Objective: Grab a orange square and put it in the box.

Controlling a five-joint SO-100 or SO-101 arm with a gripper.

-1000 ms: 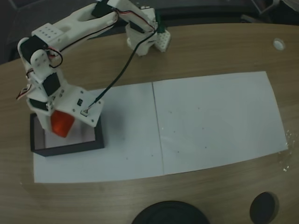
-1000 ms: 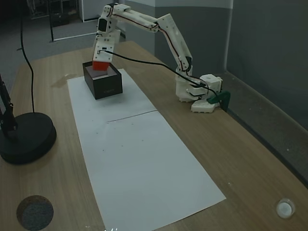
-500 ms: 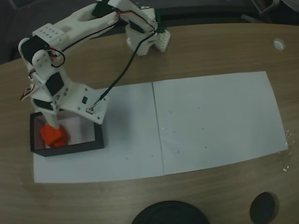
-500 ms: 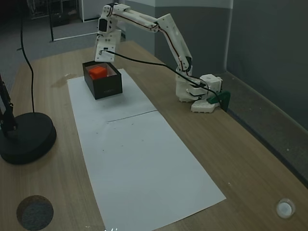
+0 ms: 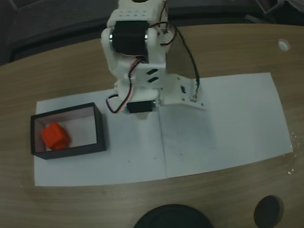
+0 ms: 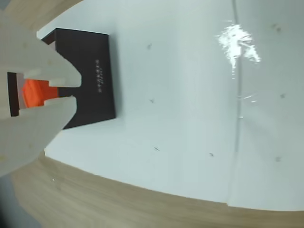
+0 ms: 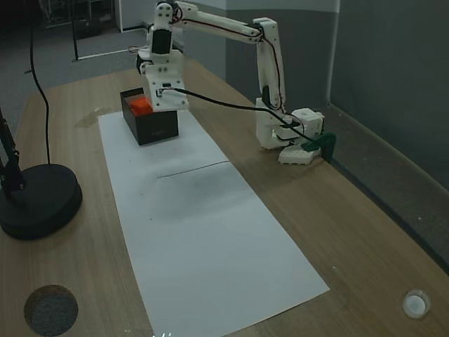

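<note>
near edge of a fixed view, a round black lamp base (image 5: 172,217) sits on the wooden table (image 5: 228,47). further in, white paper sheets (image 5: 223,123) cover the middle. on the left lies the box (image 5: 100,127), black walls, pale floor, and the orange square (image 5: 55,136) rests inside it, toward its left end, touching nothing else. the white arm (image 5: 137,57) hangs above the paper, right of the box. in the wrist view the gripper (image 6: 61,92) is spread, empty, orange square glimpsed between its fingers (image 6: 33,61).
</note>
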